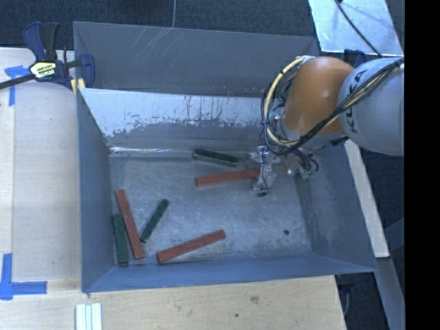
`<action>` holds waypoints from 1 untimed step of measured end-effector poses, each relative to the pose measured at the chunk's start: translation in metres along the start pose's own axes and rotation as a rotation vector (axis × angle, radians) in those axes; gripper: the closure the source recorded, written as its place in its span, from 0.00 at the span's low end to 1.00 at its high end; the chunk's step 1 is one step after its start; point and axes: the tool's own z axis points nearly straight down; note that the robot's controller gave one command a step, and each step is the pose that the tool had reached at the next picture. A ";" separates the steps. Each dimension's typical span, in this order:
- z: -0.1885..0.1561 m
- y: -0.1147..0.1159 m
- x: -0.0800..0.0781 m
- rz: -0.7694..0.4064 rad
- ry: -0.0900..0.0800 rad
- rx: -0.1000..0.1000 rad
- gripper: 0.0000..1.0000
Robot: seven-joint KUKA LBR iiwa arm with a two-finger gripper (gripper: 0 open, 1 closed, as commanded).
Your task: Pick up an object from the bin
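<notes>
The pincer (262, 179) is hanging low over the floor of the bin (206, 67), toward the right wall & a bit nearer the back wall than the front, w/ the orange wrist cover (313, 95) and cables (275, 93) sitting above it. Its tip is sitting right at the right end of a red-brown bar (223, 179), which is lying flat approx. mid-floor, running left to right. Pincer & bar end are looking as if they are touching, but I cannot tell whether the pincer is apart, together or clamped on the bar. Just behind that bar, nearer the back wall, a short dark green bar (216, 158) is lying almost parallel, close but apart from it. Well apart, in the front-left corner, a second red-brown bar (129, 224) and a long dark green bar (120, 240) are lying side by side, w/ a dark green stick (155, 220) tilting just right of them. A third red-brown bar (191, 246) is lying along the front wall.
</notes>
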 end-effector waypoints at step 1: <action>-0.157 0.011 0.007 -0.137 -0.008 0.003 1.00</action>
